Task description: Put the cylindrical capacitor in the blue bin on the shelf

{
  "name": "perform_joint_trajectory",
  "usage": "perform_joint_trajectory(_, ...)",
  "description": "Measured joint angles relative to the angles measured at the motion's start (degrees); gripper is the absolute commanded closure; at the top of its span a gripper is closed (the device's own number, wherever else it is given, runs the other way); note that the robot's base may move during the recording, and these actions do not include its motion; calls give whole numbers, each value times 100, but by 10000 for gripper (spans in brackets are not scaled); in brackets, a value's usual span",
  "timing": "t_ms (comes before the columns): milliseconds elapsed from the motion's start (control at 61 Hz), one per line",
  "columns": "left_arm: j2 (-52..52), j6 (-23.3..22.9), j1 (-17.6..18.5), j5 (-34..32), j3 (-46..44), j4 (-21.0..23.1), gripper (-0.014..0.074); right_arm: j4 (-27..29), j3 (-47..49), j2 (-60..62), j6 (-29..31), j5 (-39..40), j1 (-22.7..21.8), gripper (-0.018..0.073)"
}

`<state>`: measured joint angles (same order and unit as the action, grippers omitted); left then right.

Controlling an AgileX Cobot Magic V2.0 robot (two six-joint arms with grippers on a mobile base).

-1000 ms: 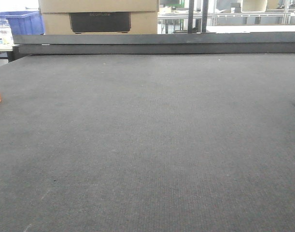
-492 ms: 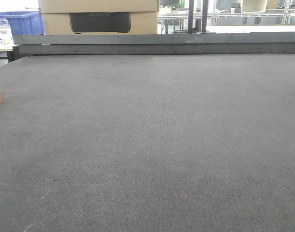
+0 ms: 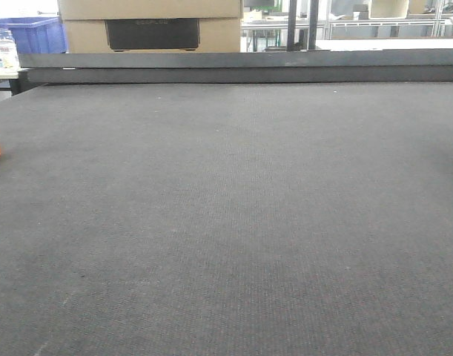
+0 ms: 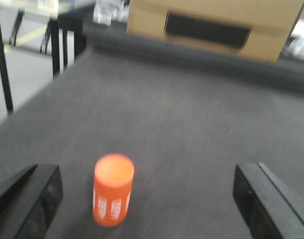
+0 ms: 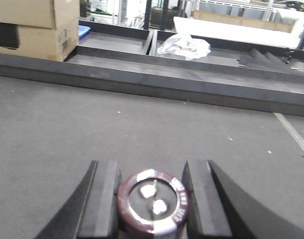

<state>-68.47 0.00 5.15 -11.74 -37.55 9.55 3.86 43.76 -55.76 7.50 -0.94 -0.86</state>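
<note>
With the orange cylindrical capacitor (image 4: 113,191) standing upright near the worktop's (image 4: 181,114) left edge, off-centre inside the wide-open left claw (image 4: 149,199), the claw should be centred before being closed, while a maroon capacitor (image 5: 152,204) is gripped by the right claw (image 5: 152,194).

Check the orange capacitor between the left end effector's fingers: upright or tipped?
Upright: the orange capacitor stands on end on the mat, round top up, clear of the open left end effector.

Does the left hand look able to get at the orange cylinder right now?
Probably yes: the orange cylinder stands upright on the mat between the left hand's open fingers, off-centre, with nothing blocking it.
</note>
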Motion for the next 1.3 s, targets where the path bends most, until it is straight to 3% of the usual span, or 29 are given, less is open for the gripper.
perform_joint_trajectory(213, -1212, 0, 0, -688, 0, 11, -3, 0, 0, 0, 0, -13, 99, 721)
perform_joint_trajectory(541, -2706, 0, 0, -2424, -22, 11, -3, 0, 0, 0, 0, -41, 99, 721)
perform_joint_trajectory(1295, -4557, 0, -183, -2584, -1513, 203, -2, 0, 0, 0, -11, -293, 99, 721)
